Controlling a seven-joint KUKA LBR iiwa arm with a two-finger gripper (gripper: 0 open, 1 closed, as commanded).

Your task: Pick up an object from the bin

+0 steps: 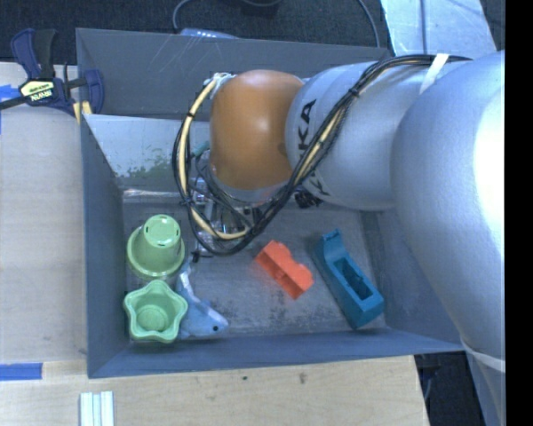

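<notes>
The grey metal bin (102, 238) has smooth sloping walls and a scuffed, speckled floor. The arm (409, 140), a fat silvery-grey tube, covers the bin's right and upper part, and its wrist wears a glossy, rounded orange cover (249, 127) with black and yellow cables (188, 145) looped around it. Under that cover the gripper (206, 229) hangs as a dark tangle of metal and wire over the floor's left-middle, and whether it is wide or closed cannot be told. Just to its left, almost touching it, stands a smooth, pale green cup (157, 245), round and tapering, seen from above. Below that, in the near left corner, sits a green star-shaped cup (155, 311) with its hollow facing up, and against it lies a pale blue-grey toy (202, 316) of unclear shape. To the gripper's right lie a stepped orange block (284, 269) and, further right, a long blue block (348, 278) with a slot sunk in its top, both plain plastic and apart from each other.
</notes>
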